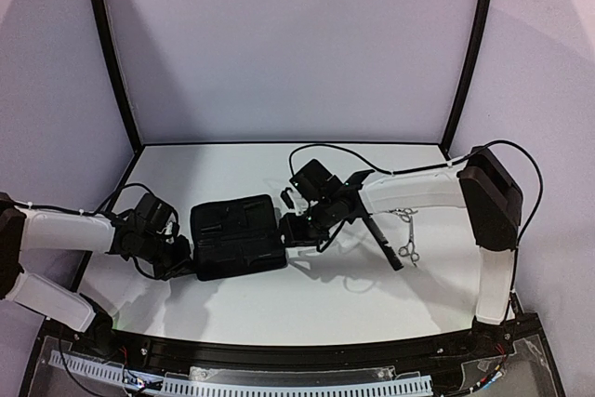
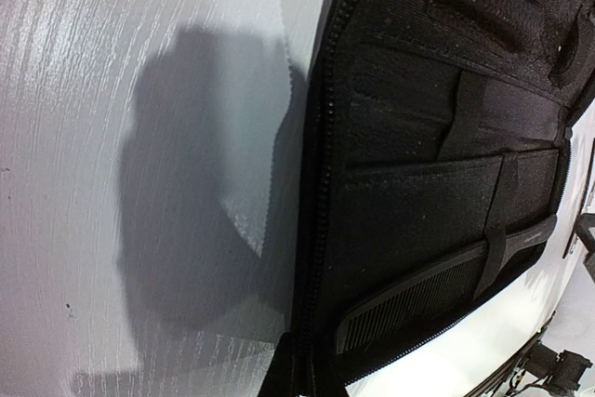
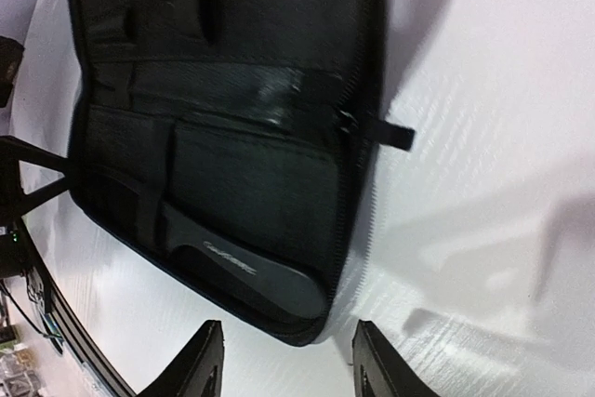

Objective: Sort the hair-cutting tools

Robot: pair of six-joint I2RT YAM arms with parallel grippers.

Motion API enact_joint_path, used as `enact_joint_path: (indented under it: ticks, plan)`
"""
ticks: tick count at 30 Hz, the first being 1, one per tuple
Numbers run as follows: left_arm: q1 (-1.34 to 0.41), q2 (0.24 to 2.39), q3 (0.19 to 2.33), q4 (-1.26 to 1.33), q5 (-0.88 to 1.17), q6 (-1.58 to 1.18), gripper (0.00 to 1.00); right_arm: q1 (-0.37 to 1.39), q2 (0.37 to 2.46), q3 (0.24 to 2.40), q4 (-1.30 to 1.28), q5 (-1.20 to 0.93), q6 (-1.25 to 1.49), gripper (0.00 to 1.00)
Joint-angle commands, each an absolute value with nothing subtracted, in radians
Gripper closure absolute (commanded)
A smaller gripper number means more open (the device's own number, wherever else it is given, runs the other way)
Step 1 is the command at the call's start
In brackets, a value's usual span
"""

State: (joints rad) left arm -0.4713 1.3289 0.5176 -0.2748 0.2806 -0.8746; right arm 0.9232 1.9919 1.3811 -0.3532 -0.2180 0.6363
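One comb (image 3: 251, 267) sits strapped in the unzipped case (image 1: 237, 234) in the middle, yet the loose comb (image 1: 383, 239) and scissors (image 1: 408, 250) right of it could be swept aside by the right arm (image 1: 418, 188), with the right fingers (image 3: 204, 360) spread and empty and the left fingers (image 1: 177, 256) pinched together at the case's left edge, all on a glossy white counter (image 1: 279, 299) between lilac walls (image 1: 297, 44).

The only lettering in view is a short pale printed mark on the spine of the slim black plastic comb (image 3: 265, 276) tucked in the open black rectangular zip case (image 3: 232, 25), too small and blurred to read.
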Motion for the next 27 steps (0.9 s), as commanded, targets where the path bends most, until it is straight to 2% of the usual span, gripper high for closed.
enact_joint_path:
  ticks: [1,27]
  plan:
    - [-0.474,1.325,0.498,-0.266,0.289,-0.870,0.99,0.956,2.010,1.453,-0.412,-0.151,0.611,0.54]
    - [-0.474,1.321,0.486,-0.250,0.309,-0.879,0.99,1.022,2.123,1.561,-0.536,-0.044,0.627,0.63]
